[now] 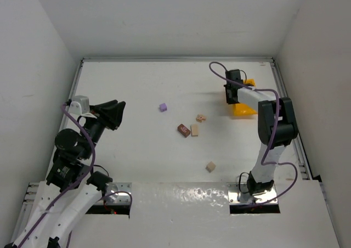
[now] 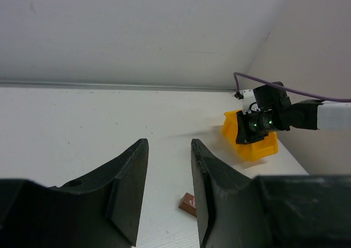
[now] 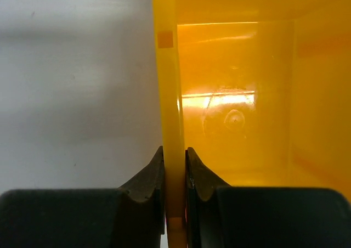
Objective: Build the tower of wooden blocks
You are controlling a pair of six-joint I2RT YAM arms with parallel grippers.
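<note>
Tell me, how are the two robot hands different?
The left gripper has its jaws apart with nothing between them; the right gripper pinches the wall of the yellow bin. The left gripper hangs over the table at its left side; the right gripper is far right, at the bin. Both are black with two fingers, and neither holds any of the blocks.

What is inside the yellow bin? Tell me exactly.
In the right wrist view the yellow bin shows only bare glossy floor and walls, nothing lying in it. The right gripper pinches its side wall, and its fingers cover the nearest strip inside.
</note>
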